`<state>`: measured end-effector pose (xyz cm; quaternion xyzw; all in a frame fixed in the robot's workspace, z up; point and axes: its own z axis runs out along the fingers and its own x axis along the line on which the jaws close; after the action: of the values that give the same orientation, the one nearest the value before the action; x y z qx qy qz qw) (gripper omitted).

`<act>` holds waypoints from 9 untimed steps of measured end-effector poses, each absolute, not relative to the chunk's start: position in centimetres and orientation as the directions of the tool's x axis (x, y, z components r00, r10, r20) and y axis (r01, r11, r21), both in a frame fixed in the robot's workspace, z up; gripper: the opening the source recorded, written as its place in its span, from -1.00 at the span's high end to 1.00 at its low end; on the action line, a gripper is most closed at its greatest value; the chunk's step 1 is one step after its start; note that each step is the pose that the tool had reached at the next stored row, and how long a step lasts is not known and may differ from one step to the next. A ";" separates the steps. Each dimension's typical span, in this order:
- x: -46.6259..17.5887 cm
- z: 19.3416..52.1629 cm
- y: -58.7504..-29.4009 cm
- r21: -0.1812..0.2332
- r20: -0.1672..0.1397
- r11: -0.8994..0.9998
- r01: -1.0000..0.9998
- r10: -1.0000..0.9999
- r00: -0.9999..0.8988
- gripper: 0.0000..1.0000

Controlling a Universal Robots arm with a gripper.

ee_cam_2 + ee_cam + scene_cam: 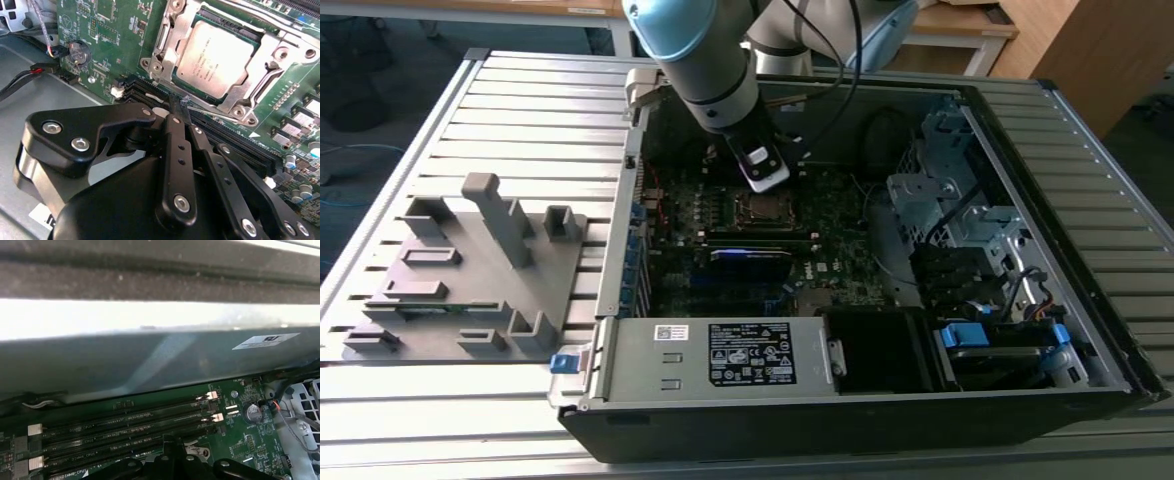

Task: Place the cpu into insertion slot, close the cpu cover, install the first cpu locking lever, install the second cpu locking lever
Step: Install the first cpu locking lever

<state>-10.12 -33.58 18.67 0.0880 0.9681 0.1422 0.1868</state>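
While 1 cpu (212, 60) sits under 1 lowered cpu cover (235, 102), 1 tool (178, 105) beside it, closed tight.

Open case (854, 425): on slatted tabletop (520, 100).
Grey fixture (460, 270): beside case, on the exterior view's left.
Power supply (720, 355): inside case, against one wall.
Memory slots (125, 427), coin battery (78, 52): inside case.

cpu cover (270, 75) cut off at the second wrist view's edge, gripper (180, 102) body cropped there too, memory slots (125, 425) partly hidden behind the gripper in the first wrist view, insertion slot (761, 208) detail too small to tell in the exterior view
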 end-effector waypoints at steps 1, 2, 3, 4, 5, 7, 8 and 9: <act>-10.1 18.7 -33.6 0.309 -0.336 0.944 0.117 0.223 -0.915 0.80; -10.1 18.7 -33.7 0.310 -0.336 0.944 0.116 0.223 -0.915 0.80; -10.1 18.7 -33.8 0.310 -0.336 0.944 0.115 0.222 -0.915 0.80; -10.1 18.7 -33.8 0.311 -0.336 0.943 0.115 0.222 -0.915 0.80; -10.1 18.7 -33.8 0.311 -0.336 0.943 0.115 0.222 -0.915 0.80; -10.1 18.7 -33.8 0.311 -0.336 0.943 0.115 0.222 -0.915 0.80; -10.1 18.7 -33.8 0.311 -0.336 0.943 0.115 0.222 -0.915 0.80; -10.1 18.7 -33.8 0.311 -0.336 0.943 0.115 0.222 -0.915 0.80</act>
<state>-10.12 -33.81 18.68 0.0869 0.9680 0.1441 0.1864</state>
